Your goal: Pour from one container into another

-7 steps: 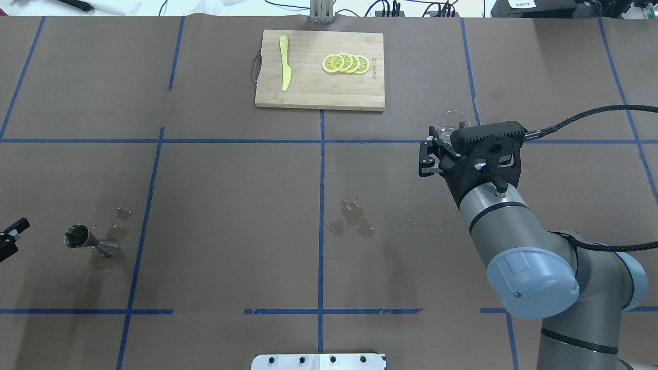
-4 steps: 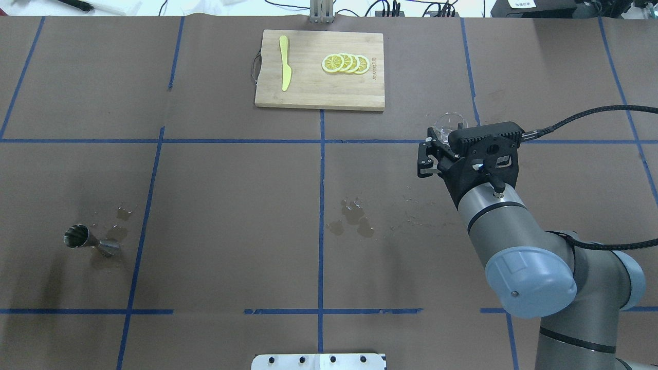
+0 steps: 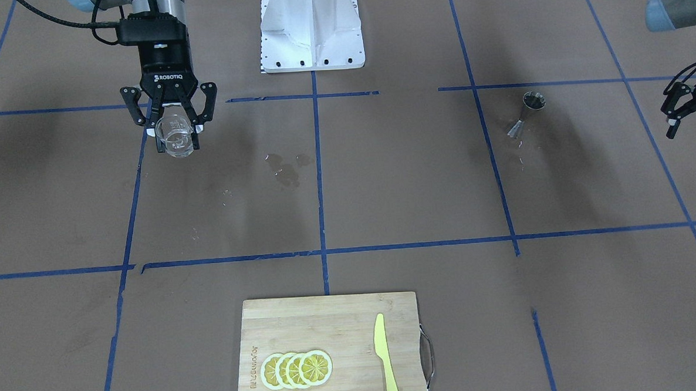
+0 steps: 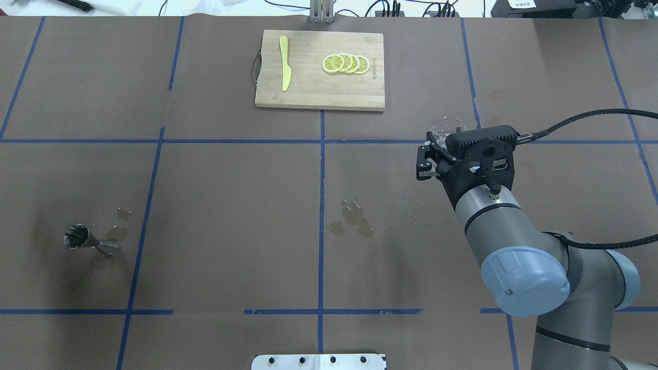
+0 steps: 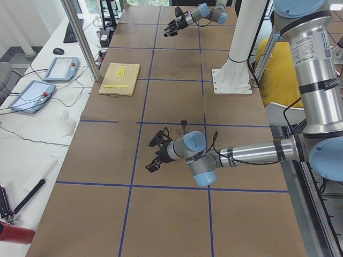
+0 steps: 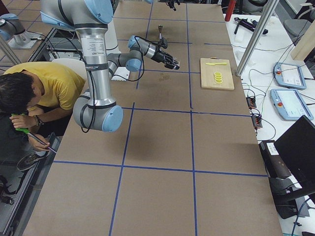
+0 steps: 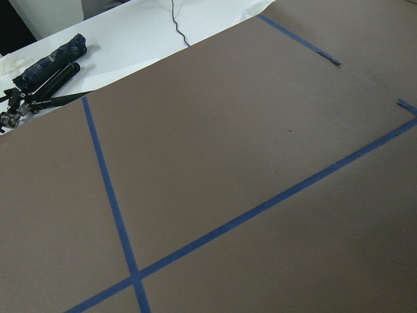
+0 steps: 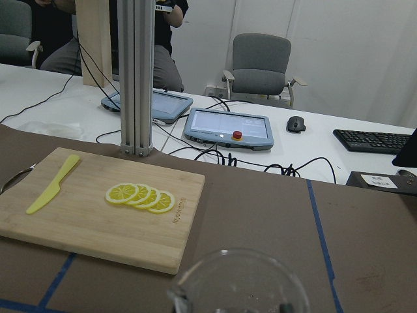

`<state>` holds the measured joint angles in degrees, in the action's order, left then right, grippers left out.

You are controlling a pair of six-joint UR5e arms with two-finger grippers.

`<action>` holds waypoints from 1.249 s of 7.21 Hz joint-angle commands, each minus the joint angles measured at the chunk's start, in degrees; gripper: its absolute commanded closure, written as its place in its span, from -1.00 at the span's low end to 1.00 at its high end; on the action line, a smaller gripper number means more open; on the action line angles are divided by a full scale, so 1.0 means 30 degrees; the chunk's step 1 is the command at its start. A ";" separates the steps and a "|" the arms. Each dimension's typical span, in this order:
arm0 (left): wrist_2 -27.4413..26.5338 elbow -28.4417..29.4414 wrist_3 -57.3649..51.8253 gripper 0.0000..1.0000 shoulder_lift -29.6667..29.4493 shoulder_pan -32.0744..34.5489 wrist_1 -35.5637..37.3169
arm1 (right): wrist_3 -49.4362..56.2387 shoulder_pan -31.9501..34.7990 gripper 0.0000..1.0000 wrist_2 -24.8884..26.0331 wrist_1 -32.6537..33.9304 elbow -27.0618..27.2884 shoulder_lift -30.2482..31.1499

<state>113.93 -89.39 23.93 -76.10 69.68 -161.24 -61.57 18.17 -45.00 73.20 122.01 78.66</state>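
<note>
Glass cup [image 3: 176, 135]: clamped in my right jaws, partly hidden behind my wrist overhead, axis near upright, mouth up, near the cutting board [image 4: 308, 90]. Left jaws: apart, edge-cropped.

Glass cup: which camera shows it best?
Exterior front-facing: the glass cup shows nearly whole, held by the right gripper. Overhead exterior: half hidden behind that gripper. Right wrist-mounted: only its rim, at the bottom edge. Side views: too small to make out.
</note>
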 commanded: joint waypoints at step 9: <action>0.6631 -0.2728 -0.7547 -1.00 -0.3668 0.5011 1.9028 | -0.2240 -0.0050 1.00 0.0148 -0.0056 -0.2171 0.0029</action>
<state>137.77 -98.08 13.37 -87.10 84.01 -105.51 -67.97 18.09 -44.59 73.04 115.99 78.75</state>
